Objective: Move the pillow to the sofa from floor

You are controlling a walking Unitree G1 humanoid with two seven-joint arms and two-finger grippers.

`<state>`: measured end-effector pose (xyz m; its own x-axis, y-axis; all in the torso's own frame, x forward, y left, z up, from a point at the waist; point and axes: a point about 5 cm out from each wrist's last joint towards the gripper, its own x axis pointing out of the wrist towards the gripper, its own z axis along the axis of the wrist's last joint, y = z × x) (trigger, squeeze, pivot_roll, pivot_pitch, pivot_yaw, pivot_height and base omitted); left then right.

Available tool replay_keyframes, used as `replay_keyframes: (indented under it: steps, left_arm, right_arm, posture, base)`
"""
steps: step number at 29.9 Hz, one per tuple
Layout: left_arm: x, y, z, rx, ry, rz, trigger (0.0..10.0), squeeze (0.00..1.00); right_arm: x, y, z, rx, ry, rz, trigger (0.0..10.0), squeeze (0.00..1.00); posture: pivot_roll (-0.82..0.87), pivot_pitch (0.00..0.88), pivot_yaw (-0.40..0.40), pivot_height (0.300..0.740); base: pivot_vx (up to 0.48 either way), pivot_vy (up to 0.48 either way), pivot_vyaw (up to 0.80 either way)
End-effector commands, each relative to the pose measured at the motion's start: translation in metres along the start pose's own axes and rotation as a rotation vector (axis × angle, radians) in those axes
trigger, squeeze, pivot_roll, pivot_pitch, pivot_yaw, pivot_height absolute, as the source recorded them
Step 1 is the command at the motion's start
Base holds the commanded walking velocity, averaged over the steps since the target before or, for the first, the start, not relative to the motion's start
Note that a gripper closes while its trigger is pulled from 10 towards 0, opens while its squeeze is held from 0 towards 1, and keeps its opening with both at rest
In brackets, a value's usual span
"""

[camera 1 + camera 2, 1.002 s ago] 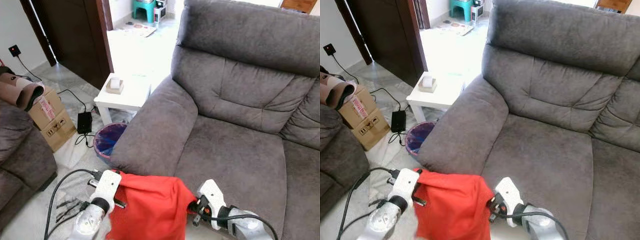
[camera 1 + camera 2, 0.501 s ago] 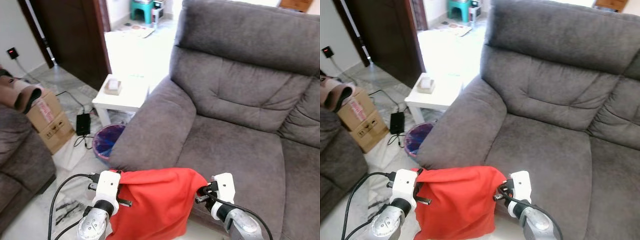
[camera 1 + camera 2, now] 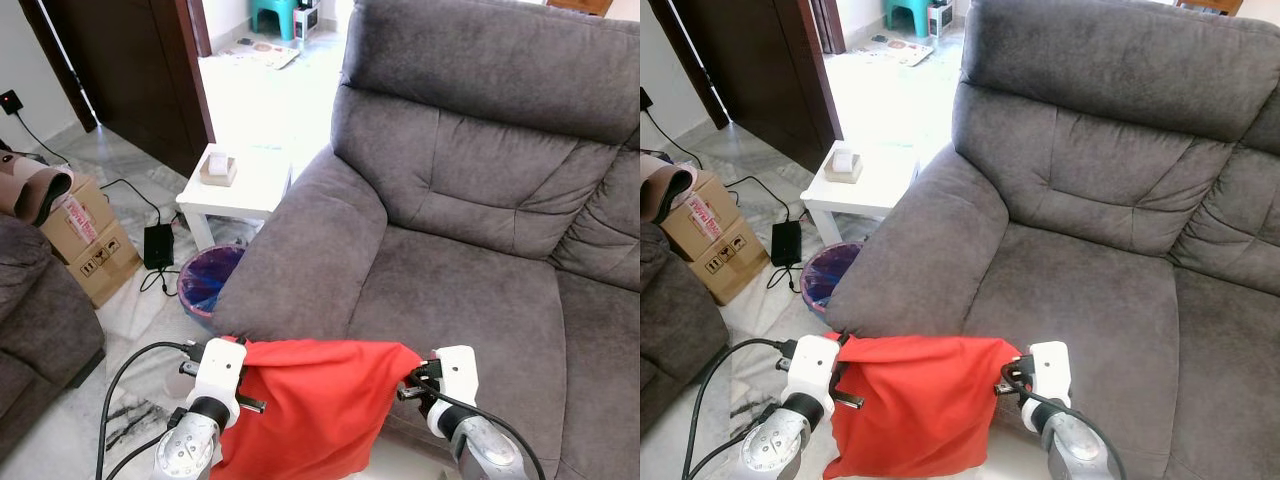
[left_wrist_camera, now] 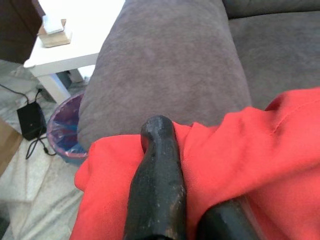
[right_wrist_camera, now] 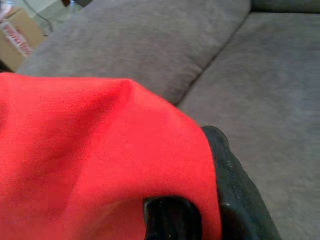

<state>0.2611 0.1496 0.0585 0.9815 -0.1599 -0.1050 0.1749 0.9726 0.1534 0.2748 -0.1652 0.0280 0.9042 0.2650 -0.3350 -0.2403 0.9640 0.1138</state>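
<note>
Your left gripper (image 3: 238, 372) and right gripper (image 3: 412, 378) each have jaws clenched on a top corner of the red pillow (image 3: 305, 405). It hangs stretched crosswise between them, just short of the sofa (image 3: 470, 300) seat straight ahead.

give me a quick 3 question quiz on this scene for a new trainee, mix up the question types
1. True or false: the red pillow already rests on the sofa seat.
2. Multiple choice: what stands on the floor between the white side table and the sofa armrest? A) a lamp B) a bin with a blue liner C) a chair
3. Fill in: the left gripper and right gripper each pinch an upper ___ of the pillow.

Key:
1. False; it hangs between the grippers in front of the sofa.
2. B
3. corner
</note>
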Motion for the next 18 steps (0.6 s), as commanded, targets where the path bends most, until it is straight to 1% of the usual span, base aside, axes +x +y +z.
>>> replay_keyframes:
  steps: [1, 6, 11, 13, 18]
  left_arm:
    - [0.0007, 0.0004, 0.0162, 0.009, -0.080, -0.003, 10.0, 0.00]
    - [0.0014, 0.0008, 0.0173, 0.017, -0.084, -0.005, 10.0, 0.00]
    - [0.0012, 0.0038, 0.0186, 0.014, -0.091, 0.007, 10.0, 0.00]
    - [0.0009, 0.0048, 0.0187, 0.016, -0.092, 0.007, 10.0, 0.00]
    - [0.0007, 0.0062, 0.0188, 0.017, -0.093, 0.009, 10.0, 0.00]
  right_arm:
    - [-0.0004, -0.0064, 0.0070, 0.010, -0.043, -0.031, 10.0, 0.00]
    - [0.0005, -0.0073, 0.0089, 0.006, -0.050, -0.046, 10.0, 0.00]
    - [-0.0002, -0.0076, 0.0096, 0.007, -0.067, -0.059, 10.0, 0.00]
    - [-0.0011, -0.0092, 0.0105, 0.030, -0.084, -0.073, 10.0, 0.00]
    - [-0.0007, -0.0106, 0.0111, 0.036, -0.090, -0.088, 10.0, 0.00]
  posture:
    - [0.12, 0.147, -0.013, 0.740]
    - [0.12, 0.147, -0.013, 0.740]
    - [0.12, 0.148, -0.012, 0.740]
    - [0.12, 0.147, -0.011, 0.740]
    - [0.12, 0.146, -0.012, 0.740]
  base:
    - [0.000, -0.270, -0.71]
    - [0.000, -0.466, -0.70]
    - [0.000, 0.000, -0.68]
    - [0.000, -0.403, 0.00]
    - [0.000, -0.400, 0.00]
